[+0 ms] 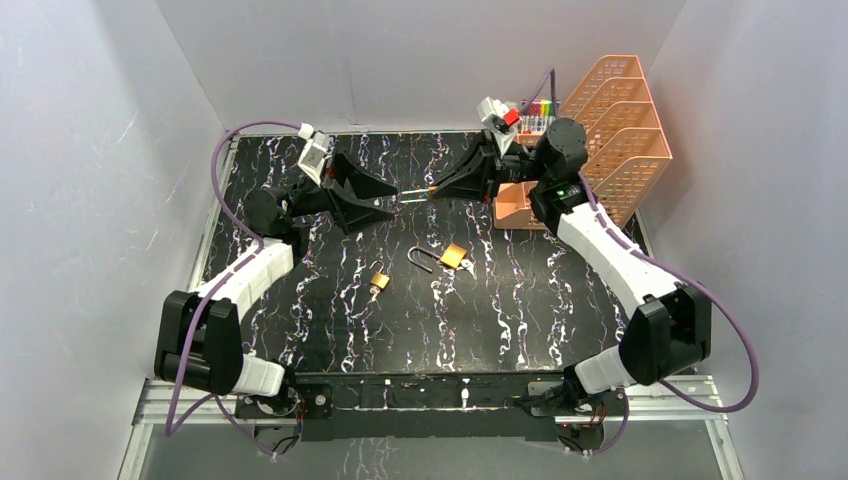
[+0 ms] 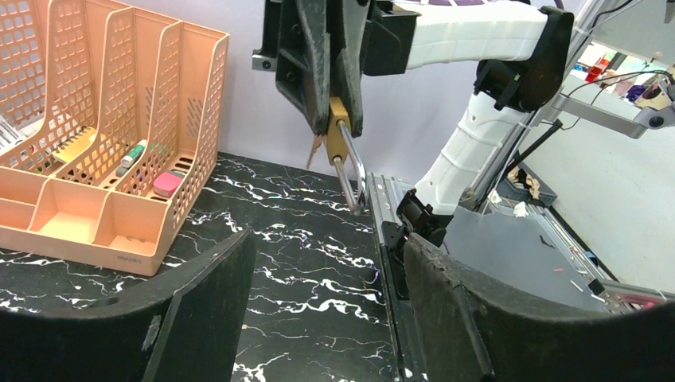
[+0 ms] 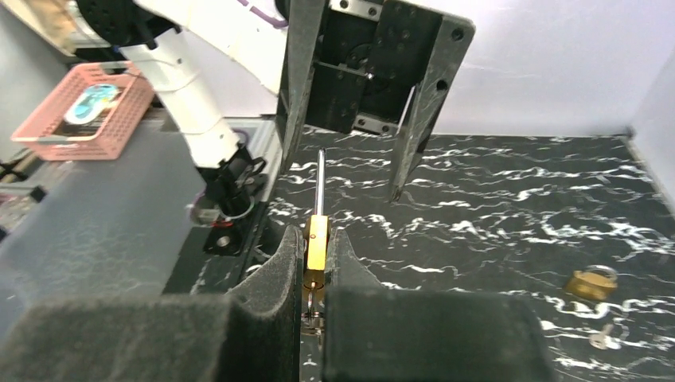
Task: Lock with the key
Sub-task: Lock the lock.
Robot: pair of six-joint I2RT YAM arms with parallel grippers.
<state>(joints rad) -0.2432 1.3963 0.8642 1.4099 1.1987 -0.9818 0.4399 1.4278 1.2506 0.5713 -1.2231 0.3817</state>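
Observation:
My right gripper (image 1: pixel 433 190) is shut on a brass padlock (image 3: pixel 317 243) and holds it above the table. Its steel shackle (image 3: pixel 320 179) sticks out toward my left gripper (image 1: pixel 393 199). A key (image 3: pixel 310 317) seems to hang under the lock body, between the pads. The left gripper is open and empty; its fingers (image 3: pixel 410 135) stand on either side of the shackle tip without touching it. In the left wrist view the held padlock (image 2: pixel 337 135) and its shackle (image 2: pixel 351 179) hang ahead of the open left gripper (image 2: pixel 328 239).
On the table lie a second brass padlock (image 1: pixel 453 256) with an open shackle and a key beside it, and a smaller padlock (image 1: pixel 380 280). The held padlock (image 3: pixel 589 280) and one on the table show in the right wrist view. A pink desk organizer (image 1: pixel 610 140) stands at the back right.

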